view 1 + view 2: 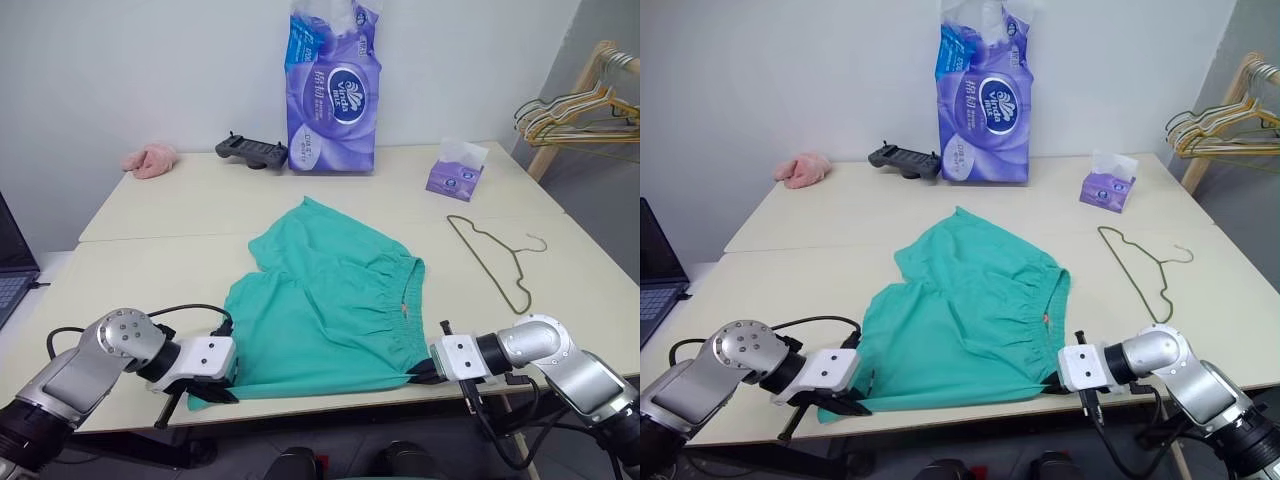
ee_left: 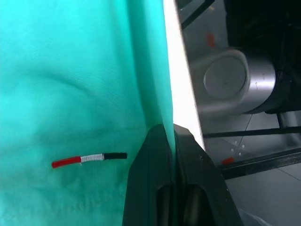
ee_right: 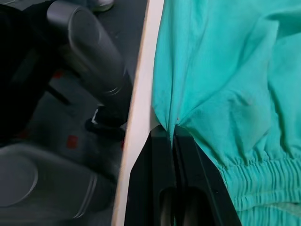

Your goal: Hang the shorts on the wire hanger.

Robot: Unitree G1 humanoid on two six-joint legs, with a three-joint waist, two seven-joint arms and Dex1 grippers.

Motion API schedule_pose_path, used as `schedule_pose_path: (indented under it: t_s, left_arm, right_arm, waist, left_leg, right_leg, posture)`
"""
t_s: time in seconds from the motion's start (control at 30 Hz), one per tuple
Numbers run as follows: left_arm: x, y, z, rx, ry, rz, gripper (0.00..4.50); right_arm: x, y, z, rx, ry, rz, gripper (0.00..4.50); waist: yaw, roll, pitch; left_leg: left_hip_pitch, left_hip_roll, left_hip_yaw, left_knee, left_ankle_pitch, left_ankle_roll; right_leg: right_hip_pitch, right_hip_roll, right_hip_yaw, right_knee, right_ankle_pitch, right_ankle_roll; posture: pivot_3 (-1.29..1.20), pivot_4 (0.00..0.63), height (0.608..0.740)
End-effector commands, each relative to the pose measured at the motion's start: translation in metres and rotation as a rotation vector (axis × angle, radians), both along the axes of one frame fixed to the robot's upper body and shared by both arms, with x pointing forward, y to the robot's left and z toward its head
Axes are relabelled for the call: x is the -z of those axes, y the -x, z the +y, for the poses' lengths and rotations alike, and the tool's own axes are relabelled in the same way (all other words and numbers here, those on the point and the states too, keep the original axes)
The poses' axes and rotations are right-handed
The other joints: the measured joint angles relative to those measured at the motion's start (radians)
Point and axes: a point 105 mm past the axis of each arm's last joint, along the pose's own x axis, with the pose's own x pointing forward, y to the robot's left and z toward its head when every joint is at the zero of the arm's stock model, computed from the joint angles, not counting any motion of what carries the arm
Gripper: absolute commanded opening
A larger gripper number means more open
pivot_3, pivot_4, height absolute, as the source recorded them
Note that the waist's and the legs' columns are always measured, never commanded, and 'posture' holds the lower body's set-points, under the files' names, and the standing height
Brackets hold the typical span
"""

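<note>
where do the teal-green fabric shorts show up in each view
Left eye view: teal-green fabric shorts at centre, reaching the near table edge.
Right eye view: shorts at centre.
Left wrist view: fabric across the left side.
Right wrist view: fabric on the right side.
Shared landmark: cream table edge.
</note>
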Motion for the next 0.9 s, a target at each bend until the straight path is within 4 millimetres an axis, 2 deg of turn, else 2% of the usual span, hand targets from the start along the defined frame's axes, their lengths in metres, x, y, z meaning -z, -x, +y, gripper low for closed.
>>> schedule_pose_path:
  t_s: [0.03, 0.07, 0.17, 0.37, 0.47, 0.5, 0.6, 0.77, 0.83, 0.9]
  left_arm:
    - [0.002, 0.004, 0.011, -0.001, -0.065, 0.020, 0.05]
    - [0.003, 0.004, 0.012, 0.006, -0.078, 0.022, 0.24]
    - [0.003, 0.007, 0.018, 0.023, -0.100, 0.048, 0.87]
    - [-0.007, 0.004, 0.023, 0.016, -0.093, 0.085, 2.64]
    - [-0.012, 0.004, 0.030, 0.024, -0.102, 0.106, 3.57]
    - [-0.014, 0.005, 0.031, 0.028, -0.096, 0.113, 3.84]
    - [-0.025, 0.002, 0.027, 0.017, -0.054, 0.128, 3.84]
    - [-0.052, -0.025, 0.013, -0.064, 0.054, 0.118, 3.84]
    - [-0.066, -0.042, 0.006, -0.101, 0.106, 0.093, 3.84]
    - [-0.082, -0.067, -0.009, -0.131, 0.199, 0.040, 3.84]
  right_arm:
    - [-0.004, -0.005, -0.005, 0.035, 0.018, -0.006, 0.00]
    - [-0.004, -0.006, -0.003, 0.046, 0.009, 0.005, 0.00]
    - [-0.004, -0.008, -0.001, 0.084, -0.006, 0.074, 0.62]
    - [-0.009, 0.002, -0.009, 0.080, 0.034, 0.142, 2.66]
    - [-0.014, 0.022, -0.017, 0.072, 0.063, 0.241, 3.73]
    - [-0.017, 0.027, -0.019, 0.072, 0.070, 0.267, 3.75]
    - [-0.027, 0.034, -0.021, 0.079, 0.076, 0.307, 3.75]
    - [-0.050, 0.042, -0.022, 0.114, 0.070, 0.384, 3.75]
    - [-0.061, 0.029, -0.024, 0.197, 0.024, 0.380, 3.75]
    - [-0.074, 0.000, -0.028, 0.338, -0.051, 0.332, 3.75]
  waist:
    - [0.000, 0.000, 0.000]
    - [0.000, 0.000, 0.000]
    - [-0.001, 0.000, 0.000]
    - [-0.001, 0.001, 0.000]
    - [0.000, 0.001, 0.000]
    - [0.000, 0.001, 0.000]
    - [0.000, 0.000, 0.002]
    - [-0.001, -0.004, 0.004]
    - [-0.002, -0.006, 0.004]
    - [-0.005, -0.006, 0.004]
  left_leg:
    - [0.000, 0.000, 0.000, 0.000, 0.000, 0.000]
    - [0.000, 0.000, 0.000, 0.000, 0.000, 0.000]
    - [0.001, 0.000, 0.000, 0.000, 0.000, 0.000]
    - [0.001, 0.001, 0.000, 0.000, 0.000, 0.000]
    - [0.001, 0.001, 0.000, 0.000, 0.000, 0.000]
    - [0.001, 0.001, -0.001, 0.000, 0.000, 0.000]
    - [0.001, 0.002, -0.001, 0.000, 0.000, 0.000]
    - [0.001, 0.002, -0.001, 0.001, 0.000, 0.000]
    - [0.000, 0.002, -0.001, 0.001, 0.000, 0.000]
    - [0.000, 0.001, -0.001, 0.001, 0.000, 0.000]
  right_leg:
    - [0.000, 0.000, 0.000, 0.000, 0.000, 0.000]
    - [0.000, 0.000, 0.000, 0.000, 0.000, 0.000]
    - [0.000, 0.000, 0.000, 0.001, 0.000, 0.000]
    - [0.000, 0.001, -0.001, 0.001, 0.000, 0.000]
    - [0.000, 0.001, -0.001, 0.001, 0.000, 0.000]
    - [0.000, 0.001, -0.001, 0.001, 0.000, 0.000]
    - [0.000, 0.001, -0.002, 0.000, 0.000, 0.000]
    - [0.001, 0.001, -0.002, 0.000, 0.000, 0.000]
    - [0.001, 0.001, -0.003, 0.001, 0.000, 0.000]
    - [0.001, 0.001, -0.002, 0.001, 0.000, 0.001]
  posture:
    - [0.04, 0.012, 0.740]
    - [0.04, 0.011, 0.740]
    - [0.04, 0.013, 0.740]
    - [0.04, 0.017, 0.740]
    - [0.04, 0.017, 0.740]
    - [0.04, 0.017, 0.740]
    - [0.04, 0.017, 0.740]
    - [0.03, 0.013, 0.740]
    - [0.02, 0.014, 0.740]
    - [0.01, 0.015, 0.740]
